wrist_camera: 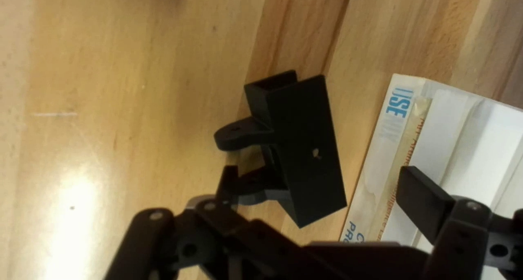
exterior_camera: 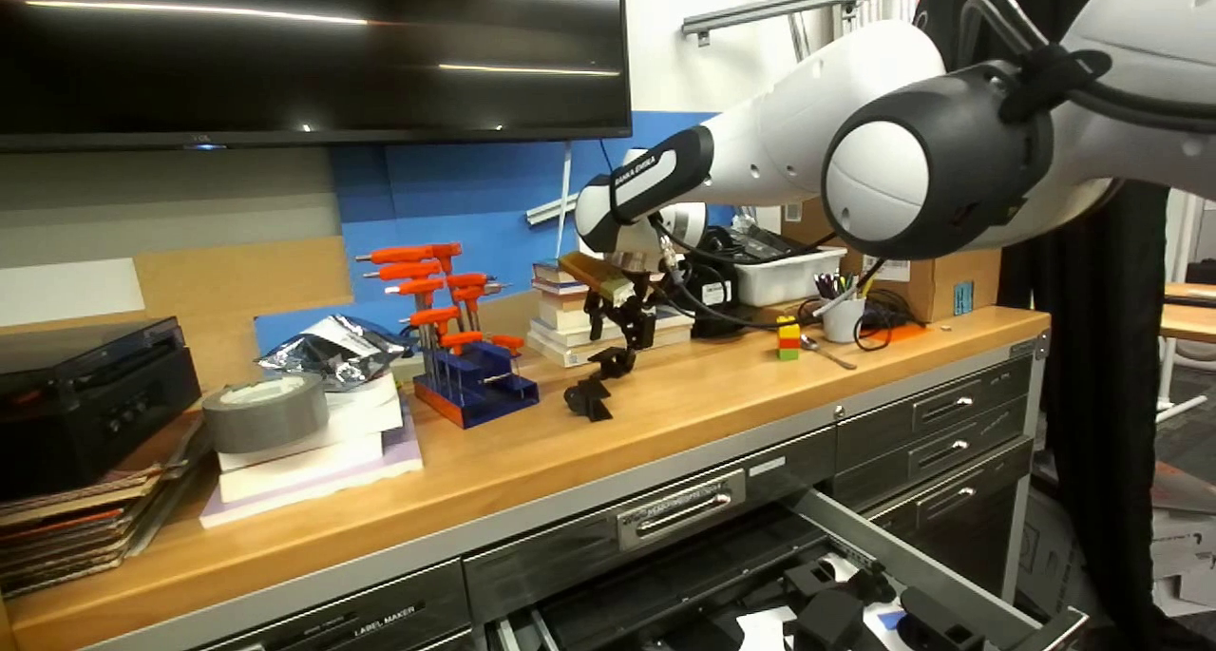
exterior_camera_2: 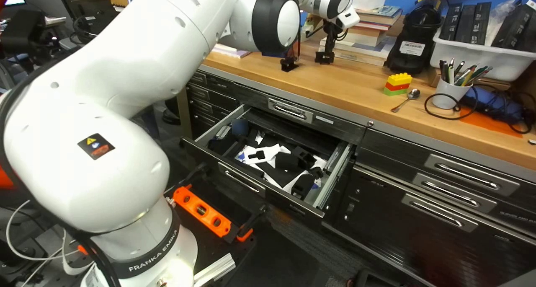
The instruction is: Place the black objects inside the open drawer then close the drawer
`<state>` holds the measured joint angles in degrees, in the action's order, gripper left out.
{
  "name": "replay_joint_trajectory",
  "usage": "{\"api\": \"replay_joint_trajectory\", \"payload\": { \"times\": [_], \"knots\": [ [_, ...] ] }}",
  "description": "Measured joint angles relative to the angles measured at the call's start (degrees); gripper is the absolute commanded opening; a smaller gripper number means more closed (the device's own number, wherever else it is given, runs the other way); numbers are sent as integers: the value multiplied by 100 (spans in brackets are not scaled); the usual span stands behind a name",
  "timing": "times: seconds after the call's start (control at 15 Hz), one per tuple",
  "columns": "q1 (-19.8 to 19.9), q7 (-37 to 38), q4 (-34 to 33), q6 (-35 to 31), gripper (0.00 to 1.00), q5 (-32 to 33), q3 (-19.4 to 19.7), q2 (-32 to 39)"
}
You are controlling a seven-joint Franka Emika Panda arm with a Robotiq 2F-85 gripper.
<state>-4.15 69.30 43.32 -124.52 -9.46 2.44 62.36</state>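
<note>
Fingers (wrist_camera: pixel 423 196) hang wide, gripping nothing, by a black piece (wrist_camera: pixel 308 149) on the surface (wrist_camera: pixel 122 88), on the near side of a white book (wrist_camera: pixel 441 137). Best to centre the piece between them, keep the far finger off the book, close squarely, then lift clear toward the open drawer (exterior_camera_2: pixel 278 198).

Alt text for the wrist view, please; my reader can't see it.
A two-pronged black piece rests on a wooden worktop. At bottom, the gripper stands open, one finger overlapping the piece in the image; contact is unclear. Pale books lie at right.
</note>
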Motion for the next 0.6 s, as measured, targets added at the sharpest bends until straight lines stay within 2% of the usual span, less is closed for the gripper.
{"api": "replay_joint_trajectory", "payload": {
  "times": [0.27, 0.6],
  "knots": [
    [17, -405, -186, 378, 100, 0, -203, 145],
    [16, -1001, -280, 523, 100, 0, -311, 217]
  ]
}}
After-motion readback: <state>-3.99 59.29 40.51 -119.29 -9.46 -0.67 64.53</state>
